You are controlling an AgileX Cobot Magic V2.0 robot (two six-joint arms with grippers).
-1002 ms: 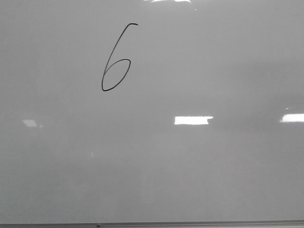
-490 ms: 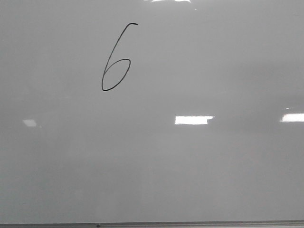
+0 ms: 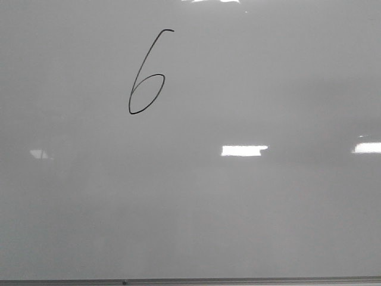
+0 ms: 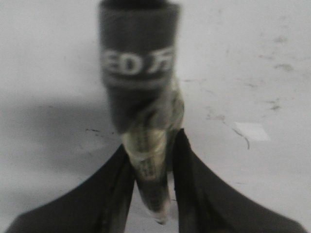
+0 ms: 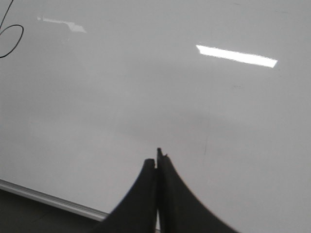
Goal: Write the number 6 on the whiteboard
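Observation:
The whiteboard (image 3: 250, 214) fills the front view, pale grey and glossy. The number 6 (image 3: 146, 72) is drawn in thin black line at its upper left, slanted, with a long upper stroke and a narrow loop. Neither gripper shows in the front view. In the left wrist view my left gripper (image 4: 151, 145) is shut on a dark marker (image 4: 138, 73) with white lettering, held over the board. In the right wrist view my right gripper (image 5: 156, 162) is shut and empty above the board; part of the 6's loop (image 5: 18, 41) shows at one edge.
The board's thin dark grey bottom edge (image 3: 190, 281) runs along the near side, and its pale frame strip (image 5: 48, 198) shows in the right wrist view. Faint smudges and old marks (image 4: 243, 136) lie on the board in the left wrist view. Bright light reflections (image 3: 244, 150) sit mid-board.
The view has shifted very slightly, so the 6 and the reflections sit a few pixels to the right. Nothing else has changed.

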